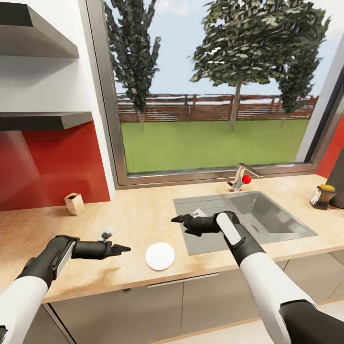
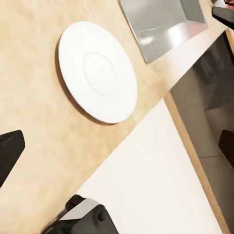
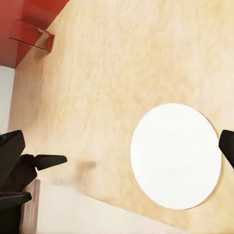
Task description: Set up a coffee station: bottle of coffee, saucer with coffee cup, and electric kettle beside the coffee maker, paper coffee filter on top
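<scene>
Saucer (image 1: 160, 256): flat on countertop (image 1: 143, 224) near front edge, between both grippers, left of sink (image 1: 267, 217)
Left gripper (image 1: 125, 248): just left of saucer, fingers spread apart, holding nothing
Right gripper (image 1: 176, 219): over sink's left edge, fingers spread apart, holding nothing

Light wood countertop (image 1: 143, 215) runs under a wide window (image 1: 210, 86) looking onto lawn, trees and a wooden fence. Steel sink (image 1: 267, 220) is set into the counter, faucet (image 1: 241, 177) with a red knob behind it. Small tan box (image 1: 75, 204) stands near the red backsplash (image 1: 57, 162). Two dark wall shelves (image 1: 45, 119) upper left. Dark soap-dispenser-like item with yellow top (image 1: 324, 196) far right.
</scene>
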Robot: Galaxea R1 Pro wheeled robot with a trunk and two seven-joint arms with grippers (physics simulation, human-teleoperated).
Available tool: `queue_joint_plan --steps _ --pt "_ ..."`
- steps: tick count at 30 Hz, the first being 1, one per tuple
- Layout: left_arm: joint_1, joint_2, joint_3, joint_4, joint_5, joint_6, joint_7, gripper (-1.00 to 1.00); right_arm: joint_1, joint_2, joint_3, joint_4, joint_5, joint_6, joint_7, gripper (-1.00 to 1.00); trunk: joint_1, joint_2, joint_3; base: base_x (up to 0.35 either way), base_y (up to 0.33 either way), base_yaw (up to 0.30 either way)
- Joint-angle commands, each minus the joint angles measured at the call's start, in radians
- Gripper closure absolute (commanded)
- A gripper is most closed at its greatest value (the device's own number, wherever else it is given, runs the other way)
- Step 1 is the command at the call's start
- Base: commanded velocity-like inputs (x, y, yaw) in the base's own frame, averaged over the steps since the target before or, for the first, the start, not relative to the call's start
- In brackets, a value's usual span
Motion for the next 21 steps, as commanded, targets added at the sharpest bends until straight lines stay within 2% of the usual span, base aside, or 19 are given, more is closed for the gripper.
queue_joint_plan --steps 1,7,8,10,13,16,21 --pt "0.003 0.0 0.002 0.0 -0.002 0.01 -0.005 -1.0 -0.001 0.0 0.0 0.003 0.011 0.003 0.013 -1.0 0.001 -0.002 -0.002 0.0 0.0 0.0" --pt "0.009 -0.001 0.002 -0.001 0.012 0.01 -0.005 -1.0 -0.001 0.0 0.0 0.006 0.012 0.003 0.017 -1.0 0.001 -0.002 -0.002 0.144 0.0 0.0" --pt "0.01 -0.002 0.002 -0.001 0.021 0.01 -0.004 -1.0 -0.001 0.0 0.028 0.005 0.011 0.002 0.019 -1.0 0.001 -0.002 -0.002 0.292 0.0 0.0" --pt "0.011 -0.004 0.002 -0.001 0.022 0.01 -0.003 -1.0 -0.001 0.0 0.059 0.006 0.011 0.002 0.027 -1.0 0.001 -0.002 -0.002 0.232 0.0 0.0" --pt "0.011 -0.008 0.002 -0.001 0.023 0.011 -0.003 -1.0 -0.001 0.0 0.1 0.01 0.012 0.001 0.078 -1.0 0.001 -0.002 -0.002 0.085 0.0 0.0" --pt "0.011 -0.011 0.002 -0.001 0.022 0.011 -0.004 -1.0 -0.001 0.0 0.109 0.023 0.012 0.001 0.114 -1.0 0.001 -0.002 -0.002 0.031 0.0 0.0" --pt "0.013 -0.023 0.002 0.0 0.022 0.011 -0.006 -1.0 -0.001 0.0 0.115 0.045 0.012 0.001 0.136 -1.0 0.001 -0.002 -0.002 0.01 0.0 0.0"
